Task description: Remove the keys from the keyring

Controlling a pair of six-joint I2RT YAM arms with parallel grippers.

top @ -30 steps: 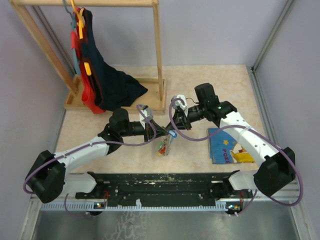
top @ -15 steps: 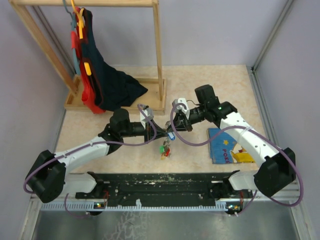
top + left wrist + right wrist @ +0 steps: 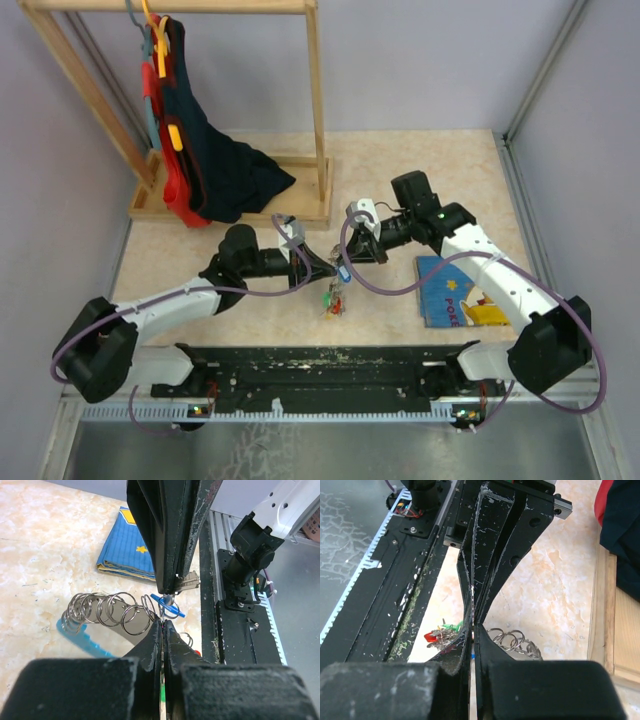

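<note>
From above, the left gripper (image 3: 322, 266) and right gripper (image 3: 352, 258) meet tip to tip over the counter (image 3: 430, 170), with the keys (image 3: 332, 297) dangling below; the left wrist view shows both sets of jaws closed on the keyring (image 3: 107, 612); the right wrist view shows that same pinch, with red and green keys just beside it.

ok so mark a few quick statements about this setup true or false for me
1. The left hand and right hand are both shut, tips close together. True.
2. The book lies on the left arm's side. False: it lies by the right arm.
3. Keys with red and green heads show right beside the hands. True.
4. The rack is bare. False: clothes hang on it.
5. The keyring rests on the book. False: its chain of rings is apart from the book, over bare table.
</note>
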